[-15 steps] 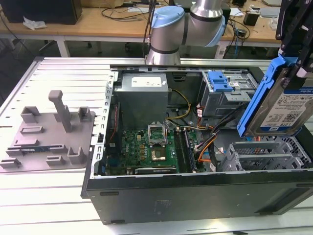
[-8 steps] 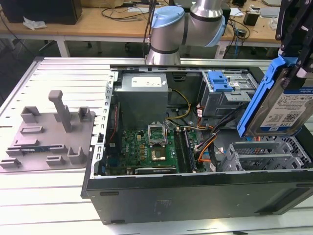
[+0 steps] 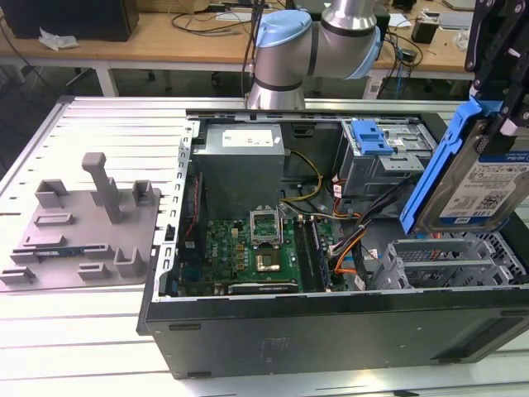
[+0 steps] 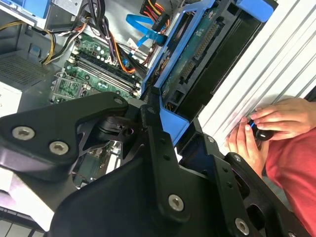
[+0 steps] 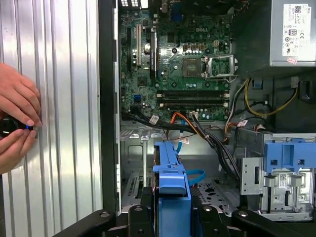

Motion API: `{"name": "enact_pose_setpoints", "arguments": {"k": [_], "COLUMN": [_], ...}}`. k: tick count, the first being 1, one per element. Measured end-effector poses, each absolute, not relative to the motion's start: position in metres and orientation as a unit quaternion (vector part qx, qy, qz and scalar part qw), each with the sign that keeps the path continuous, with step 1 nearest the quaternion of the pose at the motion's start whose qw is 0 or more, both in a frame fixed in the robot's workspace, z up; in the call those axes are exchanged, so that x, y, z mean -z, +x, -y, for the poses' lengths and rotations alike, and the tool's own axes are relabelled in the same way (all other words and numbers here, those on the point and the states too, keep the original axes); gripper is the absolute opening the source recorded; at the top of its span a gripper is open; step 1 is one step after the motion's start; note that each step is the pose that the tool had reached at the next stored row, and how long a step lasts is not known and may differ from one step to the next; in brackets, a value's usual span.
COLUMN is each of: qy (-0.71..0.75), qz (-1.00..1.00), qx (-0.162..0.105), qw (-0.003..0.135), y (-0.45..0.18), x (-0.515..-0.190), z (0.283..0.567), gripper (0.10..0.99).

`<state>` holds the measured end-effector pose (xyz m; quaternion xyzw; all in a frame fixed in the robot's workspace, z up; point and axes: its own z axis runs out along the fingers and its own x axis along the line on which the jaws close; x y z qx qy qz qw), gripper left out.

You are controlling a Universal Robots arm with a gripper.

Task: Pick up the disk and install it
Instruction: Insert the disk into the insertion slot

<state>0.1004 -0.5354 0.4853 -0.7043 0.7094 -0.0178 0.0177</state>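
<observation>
Black linkage bars of the claw (image 5: 171,210) sit closest to the lens in both wrist views, and its fingers are pressed against either side of the disk (image 5: 170,180), pinching it by its bright blue carrier. In the exterior view the disk (image 3: 475,186) hangs tilted on edge, label side out, over the end of the open computer case (image 3: 331,331) at the exterior view's right. Its lower edge is just above the grey perforated drive cage (image 3: 450,260); whether the two touch I cannot tell. Inside the case the green motherboard (image 3: 248,248) lies flat, with the grey power supply (image 3: 244,157) along the far wall and bundles of coloured cables (image 3: 351,248) running between the board and the cage. A small blue latch (image 3: 369,136) sits on the drive bay (image 3: 384,169) in the case's far corner. The case rests on a slatted metal worktop (image 3: 83,331). A grey moulded holder tray (image 3: 83,223) lies right beside the case, toward the worktop's edge at the exterior view's left. In the first wrist view a person's hands (image 5: 17,123) rest on the worktop beside the case wall, fingers around a small dark object (image 5: 7,127).
</observation>
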Motion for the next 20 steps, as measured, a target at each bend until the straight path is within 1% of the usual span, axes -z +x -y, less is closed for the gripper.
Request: {"name": "enact_pose_setpoints", "arguments": {"k": [20], "qy": [-0.705], "qz": [-0.709], "qx": [0.018], "qw": [0.018], "y": [0.1004], "x": [-0.478], "z": [0.5395], "gripper": [0.369]}}
